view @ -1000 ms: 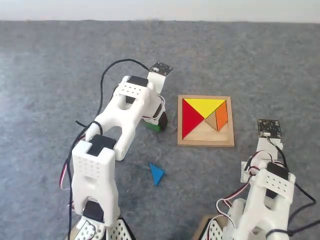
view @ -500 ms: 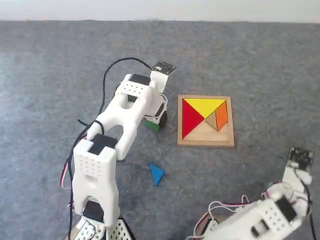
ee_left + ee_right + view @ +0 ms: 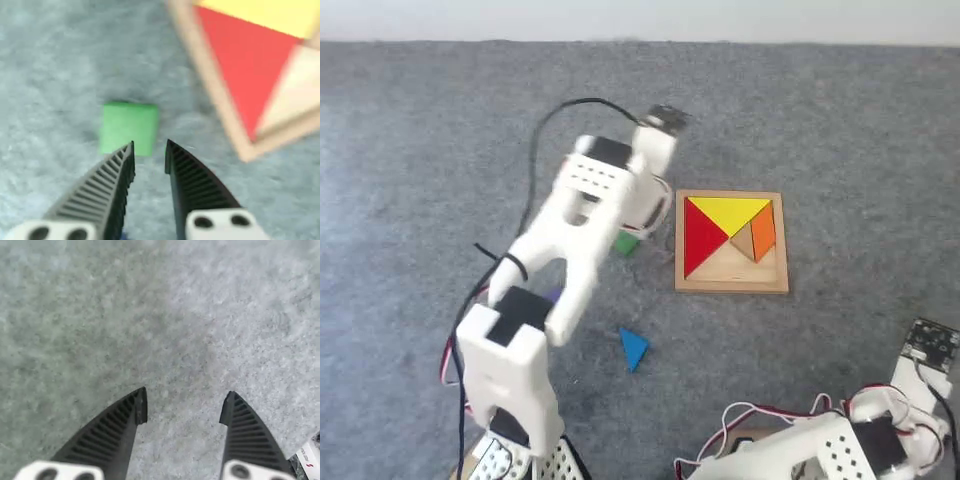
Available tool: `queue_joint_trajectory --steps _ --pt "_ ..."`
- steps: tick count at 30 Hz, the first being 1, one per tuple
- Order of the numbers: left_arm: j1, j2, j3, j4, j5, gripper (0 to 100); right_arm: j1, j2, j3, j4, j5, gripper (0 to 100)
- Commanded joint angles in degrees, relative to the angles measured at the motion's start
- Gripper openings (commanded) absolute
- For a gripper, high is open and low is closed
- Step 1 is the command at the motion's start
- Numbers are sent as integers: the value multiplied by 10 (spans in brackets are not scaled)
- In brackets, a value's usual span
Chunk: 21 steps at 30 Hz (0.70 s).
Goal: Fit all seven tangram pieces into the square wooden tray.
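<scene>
Contact check: the left jaws are parted by a narrow gap and pinching nothing. In my left wrist view their tips hang over the near edge of the small green square piece (image 3: 129, 125), which lies flat on the grey carpeted desk (image 3: 45, 60). From the high view I see that green square peeking out from under the white left arm (image 3: 570, 240), just beside the square wooden tray (image 3: 735, 272) but outside it.

Tray status: the large red triangle (image 3: 700, 238) is seated along the side nearest the green piece. The large yellow triangle (image 3: 730, 212) runs along the far side, and the two meet edge to edge. A smaller orange piece (image 3: 764, 236) is tucked against the yellow one, and bare wood shows in the rest.

The small blue triangle (image 3: 634, 347) lies loose on the desk, well apart from the tray. Over on the right, my right arm (image 3: 860, 452) sits low at the near corner, the right jaws spread wide over grey carpet and gripping nothing.
</scene>
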Motion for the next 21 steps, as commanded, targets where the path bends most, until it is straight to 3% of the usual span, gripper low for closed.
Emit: queue_joint_trajectory --steps 1,5,10,21 --pt "46 -32 -8 5 4 109 5 -40 7 41 7 248" --pt "-11 -3 -10 -18 10 224 4 -42 6 59 8 248" --pt "-66 16 -11 -36 -39 218 4 -42 6 60 8 248" --pt "-72 96 -27 -50 -97 227 4 -42 6 60 8 248"
